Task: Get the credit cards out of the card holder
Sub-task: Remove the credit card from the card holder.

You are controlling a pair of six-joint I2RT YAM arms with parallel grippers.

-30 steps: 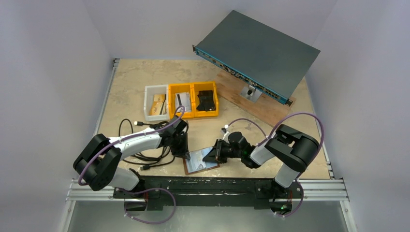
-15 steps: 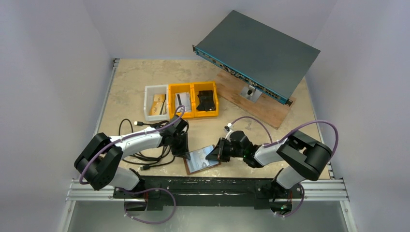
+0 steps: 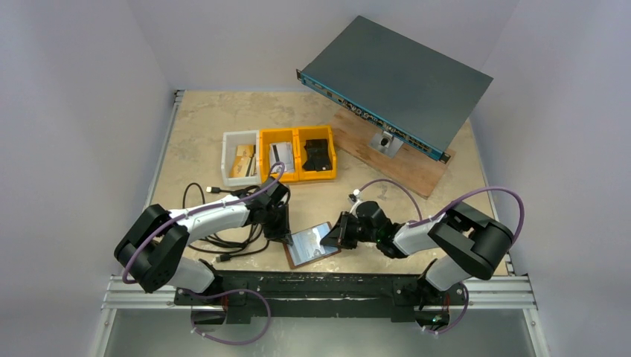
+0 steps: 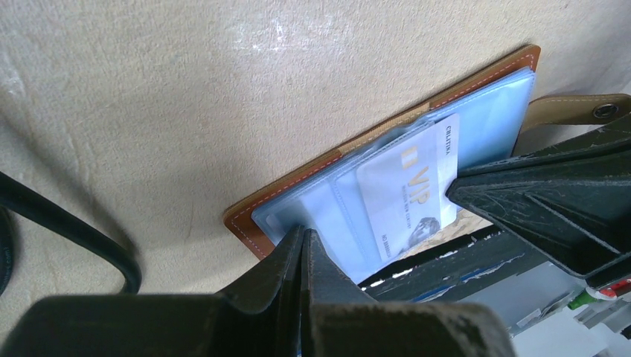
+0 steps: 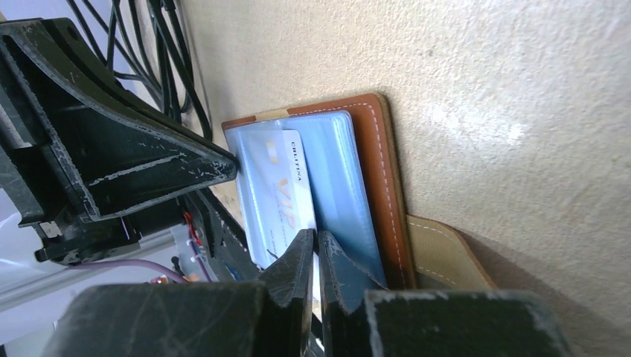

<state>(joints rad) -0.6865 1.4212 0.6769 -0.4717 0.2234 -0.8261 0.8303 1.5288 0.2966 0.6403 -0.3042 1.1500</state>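
Card holder (image 3: 311, 246) lies open at tabletop's near edge, btwn the arms. L gripper (image 4: 303, 239), jaws closed, presses its corner. R gripper (image 5: 316, 242) is pinched nrly closed at VIP card (image 4: 409, 195) edge; can't confirm grip. Step: extracting card. Next I'd slide it out rightward, L pinning.

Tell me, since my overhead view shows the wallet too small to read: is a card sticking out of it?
Observer: Yes. The left wrist view shows a white card marked VIP in gold, seemingly partly out of a clear pocket of the wallet.
Operator: Is anything gripping it?
Observer: The right gripper is shut, tips at the card's edge; whether it pinches the card I cannot tell.
Operator: And the other arm?
Observer: The left gripper is shut, tips pressing the pocket's corner.
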